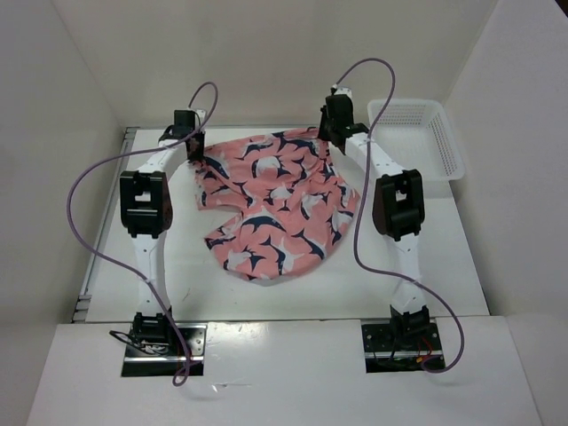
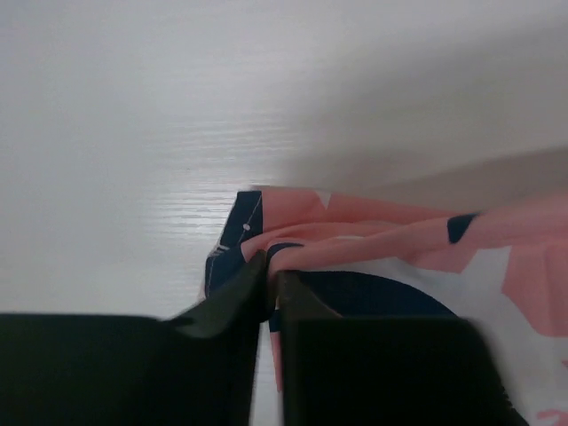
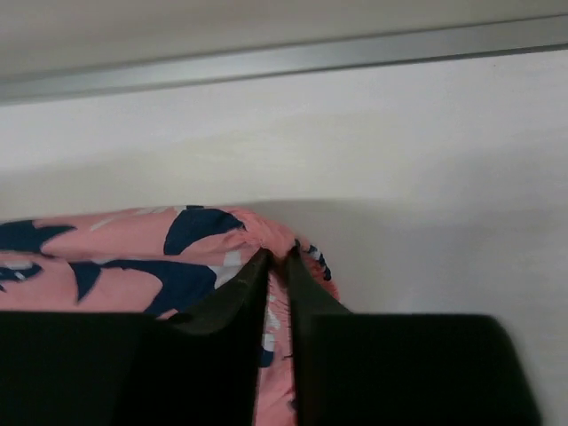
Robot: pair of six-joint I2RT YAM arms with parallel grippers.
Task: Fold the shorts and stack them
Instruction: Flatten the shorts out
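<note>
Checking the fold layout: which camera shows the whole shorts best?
Top external: the shorts lie spread on the table with their full outline visible. The left wrist view shows only one bunched corner; the right wrist view likewise.

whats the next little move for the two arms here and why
Probably open both jaws and lift clear: the left gripper and right gripper each pinch a far corner of the shorts, which already lie down on the table.

Salmon-pink shorts [image 1: 280,204] with navy and white fish print; white mesh basket [image 1: 451,142]; white table [image 1: 444,257].
</note>
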